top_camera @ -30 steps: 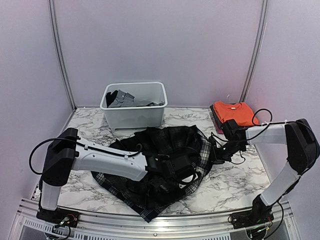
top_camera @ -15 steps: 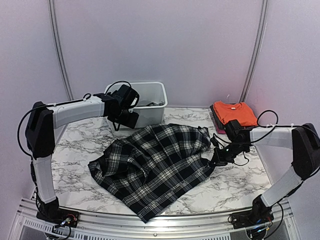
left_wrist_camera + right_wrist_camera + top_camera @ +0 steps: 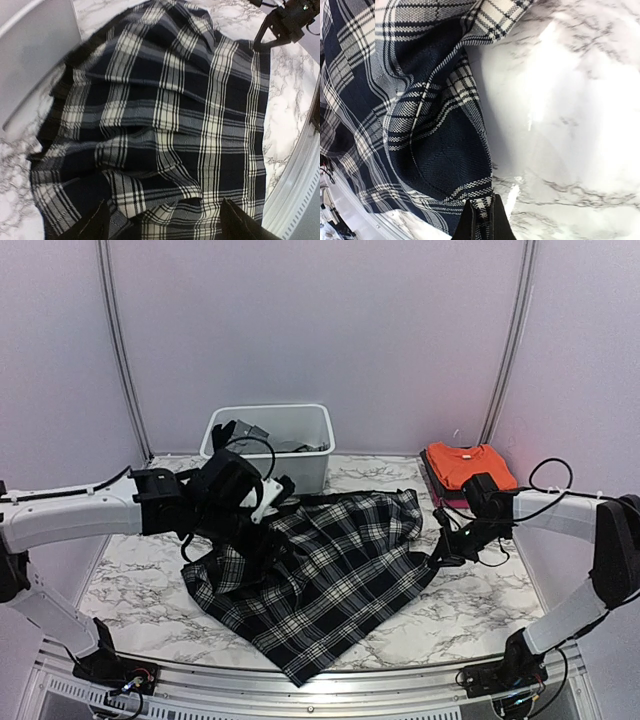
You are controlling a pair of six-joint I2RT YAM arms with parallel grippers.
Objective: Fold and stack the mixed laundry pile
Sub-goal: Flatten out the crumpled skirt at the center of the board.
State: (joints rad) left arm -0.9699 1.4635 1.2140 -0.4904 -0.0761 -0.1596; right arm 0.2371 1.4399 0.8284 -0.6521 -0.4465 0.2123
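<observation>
The black-and-white plaid skirt (image 3: 325, 575) lies spread across the middle of the marble table (image 3: 470, 610). It fills the left wrist view, where the plaid skirt (image 3: 165, 115) is rumpled into folds. My left gripper (image 3: 270, 508) hovers over its upper left part, near the tub. Its jaws stand open and wide apart, the left gripper (image 3: 165, 227) holding nothing. My right gripper (image 3: 440, 556) is shut on the skirt's right edge, low at the table. In the right wrist view the right gripper (image 3: 482, 220) pinches the hem of the skirt (image 3: 410, 125). A folded orange T-shirt (image 3: 465, 465) lies at the back right.
A white plastic tub (image 3: 300, 472) stands at the back, behind the skirt, with dark grey cloth (image 3: 243, 437) inside. Its wall (image 3: 35, 60) shows close by in the left wrist view. A metal rail (image 3: 300, 695) runs along the table's near edge.
The left arm swung from the tub down to the skirt's upper left part, and its jaws opened wide. The skirt now lies spread out. The right gripper kept its hold on the edge.
</observation>
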